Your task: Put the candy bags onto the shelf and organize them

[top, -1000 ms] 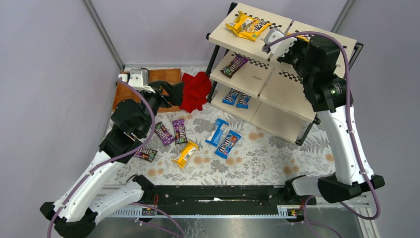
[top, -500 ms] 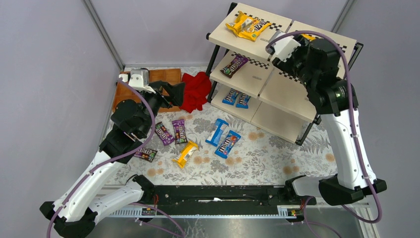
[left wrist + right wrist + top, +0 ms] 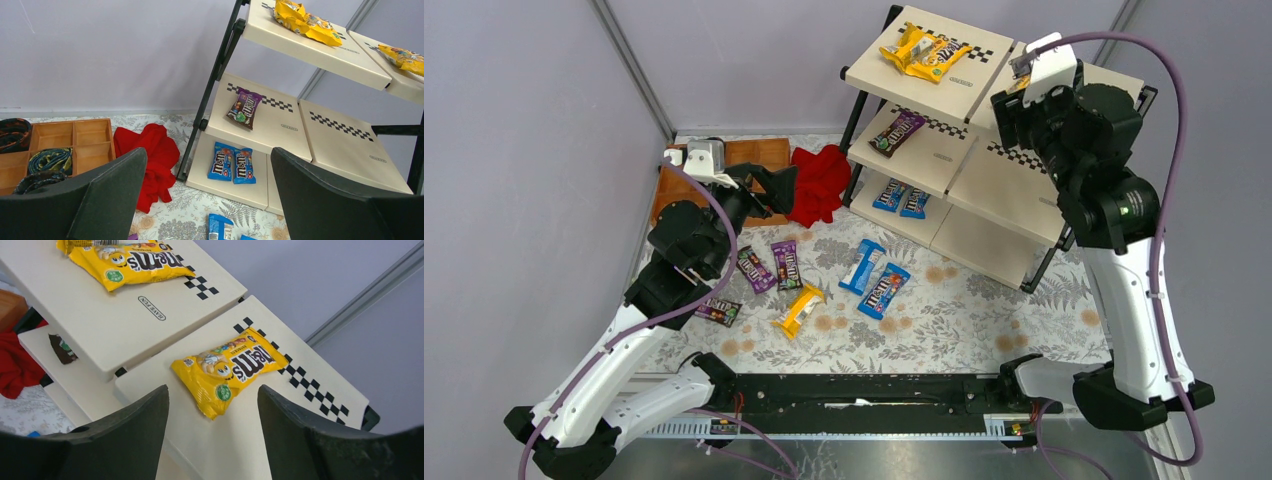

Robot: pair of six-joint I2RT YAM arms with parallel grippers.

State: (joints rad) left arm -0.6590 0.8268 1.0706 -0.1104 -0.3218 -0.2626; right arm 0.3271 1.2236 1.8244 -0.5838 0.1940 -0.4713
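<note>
The shelf (image 3: 1004,190) stands at the back right. My right gripper (image 3: 212,390) hangs open just in front of a yellow candy bag (image 3: 230,367), which lies flat on the top tier's right board, apart from both fingers. Two more yellow bags (image 3: 924,52) lie on the top left board, a dark purple bag (image 3: 897,132) on the middle tier, and two blue bags (image 3: 900,197) on the bottom tier. On the table lie two purple bags (image 3: 786,264), a dark brown one (image 3: 718,311), a yellow one (image 3: 798,309) and two blue ones (image 3: 874,278). My left gripper (image 3: 208,152) is open and empty, raised near the tray.
A red cloth (image 3: 819,183) lies bunched against the shelf's left leg. A brown compartment tray (image 3: 754,155) sits at the back left, partly under my left arm. Grey walls close in the back and both sides.
My right gripper has opened and let the yellow bag go onto the top right board, then drawn back a little. The left arm has not moved.
</note>
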